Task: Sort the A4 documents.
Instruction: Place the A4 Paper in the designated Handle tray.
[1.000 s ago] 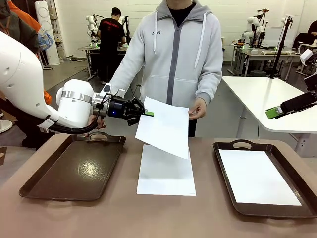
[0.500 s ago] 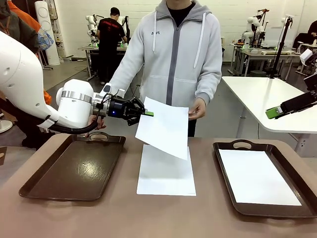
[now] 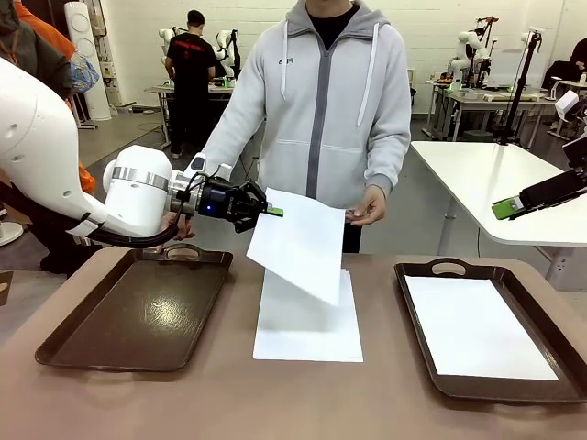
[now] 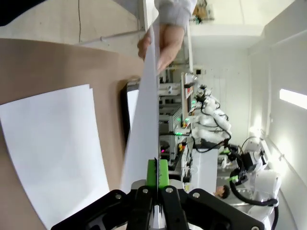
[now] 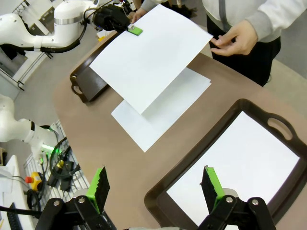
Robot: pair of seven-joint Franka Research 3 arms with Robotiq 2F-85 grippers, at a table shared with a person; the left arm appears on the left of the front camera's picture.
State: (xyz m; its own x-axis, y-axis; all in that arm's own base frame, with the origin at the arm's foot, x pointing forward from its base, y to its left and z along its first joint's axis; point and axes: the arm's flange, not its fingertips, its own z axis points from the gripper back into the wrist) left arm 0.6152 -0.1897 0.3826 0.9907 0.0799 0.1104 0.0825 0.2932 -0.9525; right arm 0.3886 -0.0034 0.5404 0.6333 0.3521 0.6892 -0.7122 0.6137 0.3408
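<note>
My left gripper point(image 3: 272, 212) is shut on the near corner of one A4 document point(image 3: 303, 243), which hangs tilted in the air over the table's middle. In the left wrist view the green pads point(image 4: 163, 172) pinch that sheet point(image 4: 141, 129) edge-on. The person's hand point(image 3: 369, 209) is by the sheet's far corner; in the right wrist view that hand point(image 5: 237, 38) is just clear of the paper point(image 5: 148, 57). More A4 documents point(image 3: 307, 321) lie flat on the table below. Another sheet point(image 3: 477, 325) lies in the right tray. My right gripper point(image 5: 156, 187) hovers open, high above the right tray.
A dark brown tray point(image 3: 138, 307) with nothing in it sits at the left, under my left arm. The right tray point(image 3: 415, 302) sits at the right. The person stands at the far edge, centre. A white table point(image 3: 486, 183) stands behind at the right.
The held sheet has sunk slightly. The person's hand, which pinched the far corner before, now sits beside it.
</note>
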